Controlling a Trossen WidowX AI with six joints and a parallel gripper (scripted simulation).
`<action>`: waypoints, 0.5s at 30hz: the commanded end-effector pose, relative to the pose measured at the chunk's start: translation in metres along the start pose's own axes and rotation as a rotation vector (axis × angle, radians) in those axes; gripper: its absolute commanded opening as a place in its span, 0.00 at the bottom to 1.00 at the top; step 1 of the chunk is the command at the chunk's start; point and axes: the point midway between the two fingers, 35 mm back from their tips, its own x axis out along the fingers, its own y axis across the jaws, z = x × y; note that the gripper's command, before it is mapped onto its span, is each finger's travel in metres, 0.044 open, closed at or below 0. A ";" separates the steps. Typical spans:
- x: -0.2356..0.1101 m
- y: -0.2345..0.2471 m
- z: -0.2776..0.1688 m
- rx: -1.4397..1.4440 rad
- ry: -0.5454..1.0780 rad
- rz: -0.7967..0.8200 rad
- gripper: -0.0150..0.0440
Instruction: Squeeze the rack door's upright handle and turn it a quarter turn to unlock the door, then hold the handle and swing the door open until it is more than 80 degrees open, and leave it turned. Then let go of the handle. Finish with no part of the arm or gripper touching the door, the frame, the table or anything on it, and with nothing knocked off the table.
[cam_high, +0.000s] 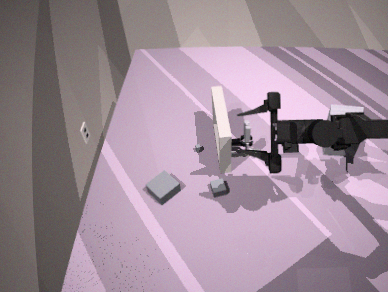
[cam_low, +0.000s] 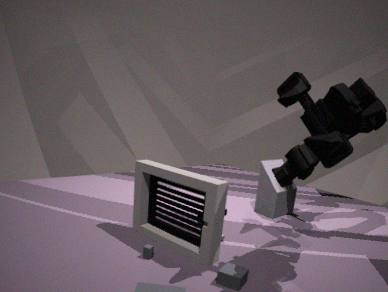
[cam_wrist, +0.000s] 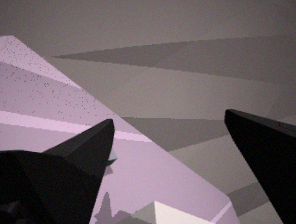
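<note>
The rack's pale frame (cam_high: 225, 152) (cam_low: 167, 170) stands upright on the table (cam_high: 165, 250) (cam_low: 60, 235); its top corner shows low in the wrist view (cam_wrist: 155, 212). The dark barred door (cam_low: 176, 217) sits in the frame's opening and looks closed. A pale grey handle (cam_high: 247, 134) shows on the arm's side of the door; how it is turned I cannot tell. My gripper (cam_high: 236, 133) (cam_wrist: 168, 120) is open, with nothing between its fingers. In the exterior view it is high up, behind and right of the frame. The handle is hidden in the wrist view.
A large flat grey block (cam_high: 163, 187), a smaller grey block (cam_high: 218, 187) (cam_low: 232, 275) and a tiny one (cam_high: 198, 148) (cam_low: 148, 251) lie on the frame's far side from the arm. A taller pale grey block (cam_high: 346, 108) (cam_low: 270, 200) stands beneath the arm.
</note>
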 end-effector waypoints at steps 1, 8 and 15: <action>0.000 0.000 0.000 -0.001 0.002 0.000 0.89; 0.016 -0.004 -0.023 -0.041 0.144 0.021 0.74; 0.031 -0.011 -0.056 -0.086 0.342 0.067 0.74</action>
